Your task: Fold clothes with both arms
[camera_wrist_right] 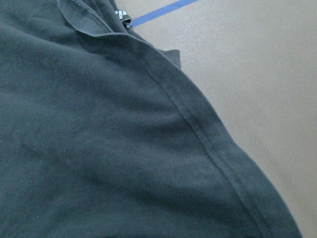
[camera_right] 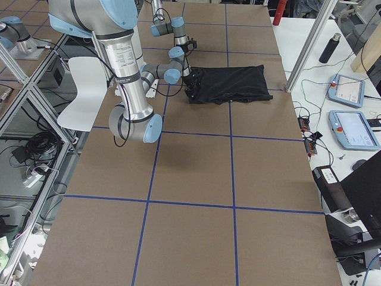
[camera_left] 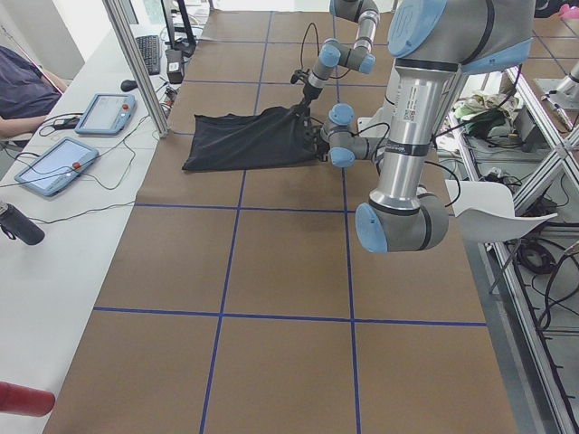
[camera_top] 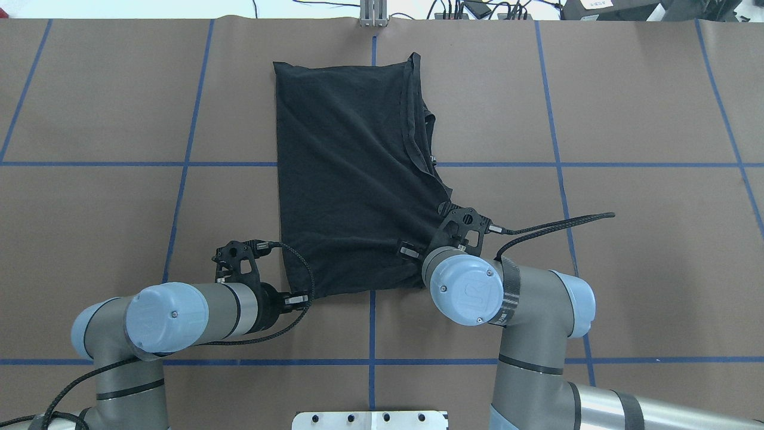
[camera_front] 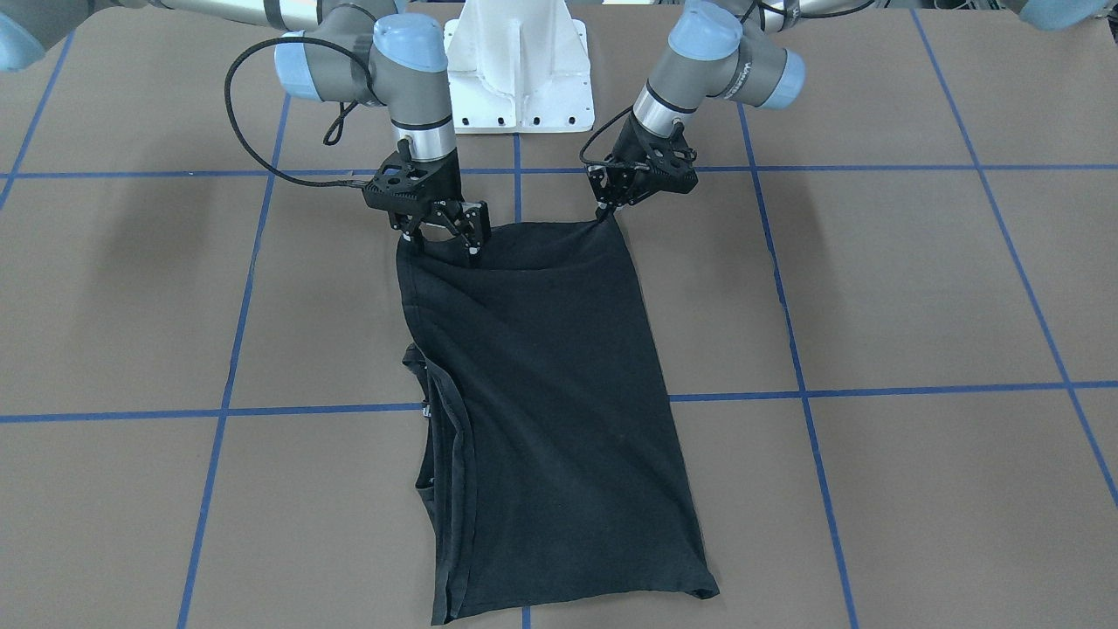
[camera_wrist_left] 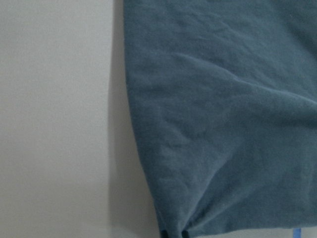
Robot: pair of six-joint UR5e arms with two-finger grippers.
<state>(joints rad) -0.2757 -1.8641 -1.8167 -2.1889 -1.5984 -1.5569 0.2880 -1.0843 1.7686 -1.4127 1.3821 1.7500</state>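
1. Black cloth fills both wrist views, so the T-shirt (camera_front: pixel 541 393) is the nearest thing to those cameras. It lies about the middle of the counter (camera_front: pixel 873 288), already doubled lengthwise, plain side up.
2. Seen from the front camera, this long strip runs from 12 o'clock to 6 o'clock. The 12 o'clock edge looks a little lifted; the rest lies flat.
3. The left claw (camera_front: pixel 604 210) is clenched on the corner at 1 o'clock of the strip. Its wrist view shows the pinch right at the cloth's edge.
4. The right claw (camera_front: pixel 445 238) sits on the corner at 11 o'clock and seems to be open, though cloth partly hides its tips.
5. Risk, in my judgement: the left grip takes only a little cloth, so a quick pull may let a corner slip out, and the fold would fall crooked.
6. Loose layers with a seam stick out on the 9 o'clock side. They could drag, bunch or open when the edge is carried toward 6 o'clock.
7. If one arm travels faster, the edge will turn skew. The 6 o'clock end may also slide on the smooth counter.
8. Pose: the wrist of the right arm (camera_front: pixel 384 61) is tilted over its corner, and the wrist of the left arm (camera_front: pixel 716 61) leans in from 1 o'clock, tilted.
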